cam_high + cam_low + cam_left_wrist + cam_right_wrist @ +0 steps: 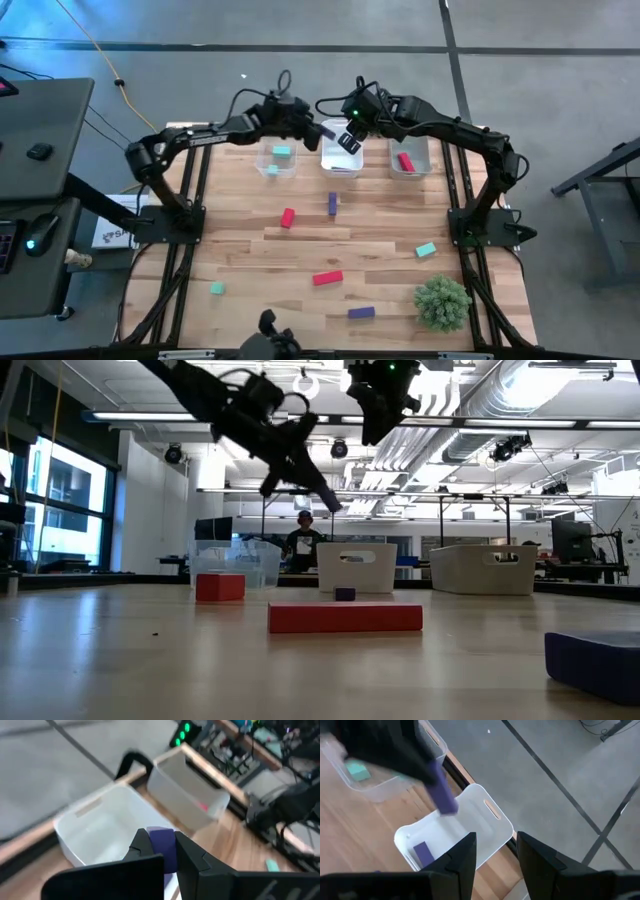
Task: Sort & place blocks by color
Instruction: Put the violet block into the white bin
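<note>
Left gripper (167, 851) raised over the middle white plastic bin (341, 160) at the table's far edge, fingers (145, 847) pinched tight on a purple bar block (162, 845) whose free end pokes out beyond the tips; same block seen in the right wrist view (441, 790) hanging above the bin's opening. Right gripper (492, 851) also up over that bin, close beside the left one, fingers (465, 852) parted with a clear gap, nothing between them. One purple bar (422, 852) already lying flat inside the middle bin. Teal pieces (282, 152) in the clear bin (277, 160) to its left, a red bar (405, 161) in the bin (410, 158) to its right. Loose on the wooden table (250, 250): red bars (288, 217) (327, 278), purple bars (332, 204) (361, 312), teal pieces (426, 250) (216, 288).
</note>
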Controlling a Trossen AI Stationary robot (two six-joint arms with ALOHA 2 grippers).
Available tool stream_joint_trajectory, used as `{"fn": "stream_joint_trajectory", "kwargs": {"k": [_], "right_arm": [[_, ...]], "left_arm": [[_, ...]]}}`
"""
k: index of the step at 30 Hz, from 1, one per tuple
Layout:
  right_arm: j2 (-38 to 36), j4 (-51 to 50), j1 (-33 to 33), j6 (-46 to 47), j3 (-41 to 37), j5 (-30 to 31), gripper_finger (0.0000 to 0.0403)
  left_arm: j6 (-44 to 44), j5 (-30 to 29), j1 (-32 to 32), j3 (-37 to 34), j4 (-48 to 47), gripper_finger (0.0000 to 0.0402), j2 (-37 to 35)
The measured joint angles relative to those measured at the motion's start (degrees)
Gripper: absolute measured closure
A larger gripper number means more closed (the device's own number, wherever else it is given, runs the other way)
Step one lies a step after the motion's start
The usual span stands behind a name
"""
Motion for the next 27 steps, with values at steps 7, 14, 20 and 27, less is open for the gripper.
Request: {"fn": "stream_joint_trajectory", "kwargs": {"k": [7, 14, 20, 27], "right_arm": [[0.0, 0.0, 0.0, 0.1, 0.0, 0.4, 0.0272], [0.0, 0.0, 0.0, 0.1, 0.0, 0.4, 0.0272], [0.0, 0.0, 0.0, 0.1, 0.0, 0.3, 0.0272], [0.0, -0.4, 0.0, 0.1, 0.0, -0.6, 0.0272]], "left_arm": [[0.3, 1.9, -2.1, 0.0, -0.2, 0.0402, 6.3], [0.3, 2.3, -4.1, 0.0, -0.4, 0.0402, 9.8], [0.9, 2.2, -5.3, 0.0, -2.0, 0.0402, 10.7], [2.5, -0.3, -5.3, 0.0, -4.7, 0.0400, 10.7]]}}
